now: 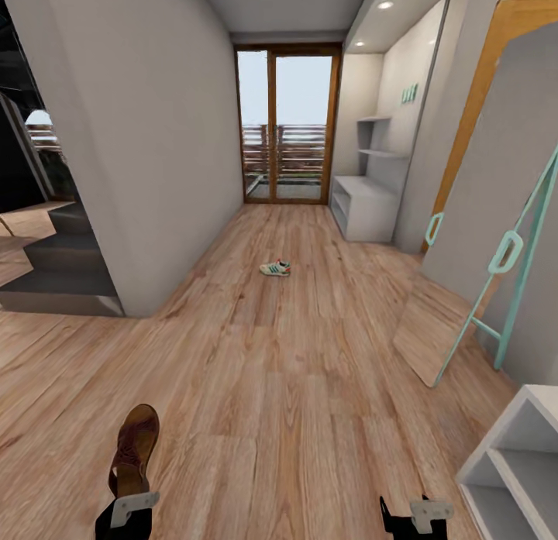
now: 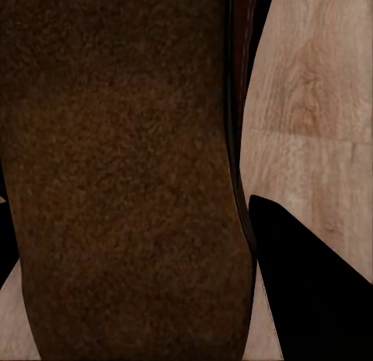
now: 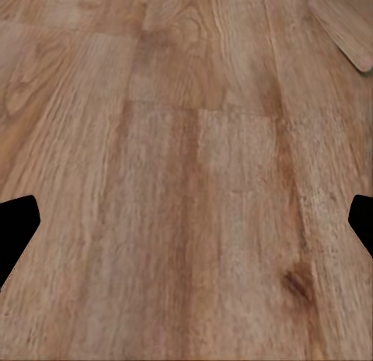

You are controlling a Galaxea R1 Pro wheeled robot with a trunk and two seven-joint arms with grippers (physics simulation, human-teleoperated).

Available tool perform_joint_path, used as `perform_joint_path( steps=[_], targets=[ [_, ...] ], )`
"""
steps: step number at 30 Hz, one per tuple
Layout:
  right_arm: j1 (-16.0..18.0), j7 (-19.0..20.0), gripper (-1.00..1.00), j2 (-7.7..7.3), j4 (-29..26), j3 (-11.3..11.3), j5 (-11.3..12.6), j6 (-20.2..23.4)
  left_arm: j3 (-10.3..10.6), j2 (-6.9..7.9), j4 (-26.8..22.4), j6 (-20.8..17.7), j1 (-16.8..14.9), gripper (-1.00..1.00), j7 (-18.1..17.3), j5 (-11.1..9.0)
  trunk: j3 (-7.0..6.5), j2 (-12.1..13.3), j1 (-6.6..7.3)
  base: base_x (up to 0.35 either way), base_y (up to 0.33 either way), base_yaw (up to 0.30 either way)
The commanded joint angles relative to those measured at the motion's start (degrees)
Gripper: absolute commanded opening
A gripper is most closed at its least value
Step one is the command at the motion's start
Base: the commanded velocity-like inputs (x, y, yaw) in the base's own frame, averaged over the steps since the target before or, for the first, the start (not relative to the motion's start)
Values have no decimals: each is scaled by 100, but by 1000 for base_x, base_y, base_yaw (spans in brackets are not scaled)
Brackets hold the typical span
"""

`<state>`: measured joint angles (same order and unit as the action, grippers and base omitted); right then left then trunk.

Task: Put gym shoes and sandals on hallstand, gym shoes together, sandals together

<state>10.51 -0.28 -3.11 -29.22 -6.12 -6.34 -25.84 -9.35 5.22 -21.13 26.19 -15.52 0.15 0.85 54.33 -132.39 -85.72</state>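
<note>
A dark reddish-brown sandal (image 1: 136, 445) with a tan footbed is held at the bottom left of the head view, my left gripper (image 1: 129, 504) shut on it. In the left wrist view the sandal's brown surface (image 2: 124, 175) runs between the dark fingers (image 2: 311, 291). One white gym shoe (image 1: 275, 268) with green stripes lies on the corridor floor (image 1: 294, 385) mid-corridor. The pale grey hallstand (image 1: 364, 208) stands far down on the right, under mint letters (image 1: 408, 93). My right gripper (image 3: 186, 229) is open over bare planks. The other gym shoe and sandal are out of view.
A white two-shelf bench (image 1: 508, 466) sits at the near right. A mirror with a teal frame (image 1: 504, 253) leans on the right wall. Grey stairs (image 1: 62, 269) rise at the left behind a wall corner. Glass doors (image 1: 287, 125) close the corridor's far end.
</note>
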Motion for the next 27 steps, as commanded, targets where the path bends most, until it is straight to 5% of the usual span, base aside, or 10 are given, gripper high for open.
perform_joint_path(
  steps=[1, 27],
  targets=[
    [3, -1, 100, 4, 4, -32, -60, -17, -14, -5, 6, 18, -4, -100, 3, 20, 5, -2, -2, 338, 0, 0],
    [3, 19, 100, -5, -5, -32, -77, -17, -14, 14, 5, 18, -4, -100, 3, 20, 5, -2, -2, 338, 0, 0]
  ],
)
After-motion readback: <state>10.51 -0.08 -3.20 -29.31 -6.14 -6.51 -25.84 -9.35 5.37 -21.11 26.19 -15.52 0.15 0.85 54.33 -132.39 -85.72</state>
